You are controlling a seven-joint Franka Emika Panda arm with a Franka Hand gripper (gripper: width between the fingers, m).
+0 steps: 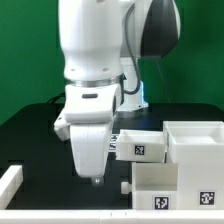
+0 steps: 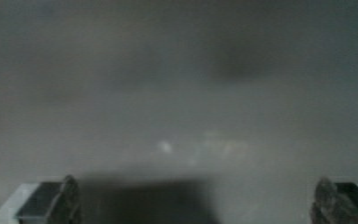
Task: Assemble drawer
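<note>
Exterior view shows the white arm reaching down over the dark counter (image 1: 35,135), its end effector (image 1: 95,178) pointing straight down with the fingertips close above the surface; whether they touch it cannot be told. The fingers look near each other from this side, so how far they stand apart is not clear here. Nothing is seen between them.

Just beside the end effector, toward the exterior view's right, sits the drawer set. A low tray box (image 1: 141,147) with a black-and-white square tag on its face lies nearest the fingers, apart from them. Below it in the picture stands a second white box (image 1: 155,190), also tagged, and further to the right the large hollow casing (image 1: 200,160) rises with its open top showing. The three white parts stand close together, seemingly touching, though the seams are hard to make out.

Far from the end effector, at the exterior view's lower left corner, a long thin white bar (image 1: 10,188) lies on the counter.

Wrist view is blurred: a grey, out-of-focus surface fills it, and the two fingertips (image 2: 48,198) appear at opposite lower corners, well apart, with empty space between. The end effector therefore stands wide open, holding nothing.
</note>
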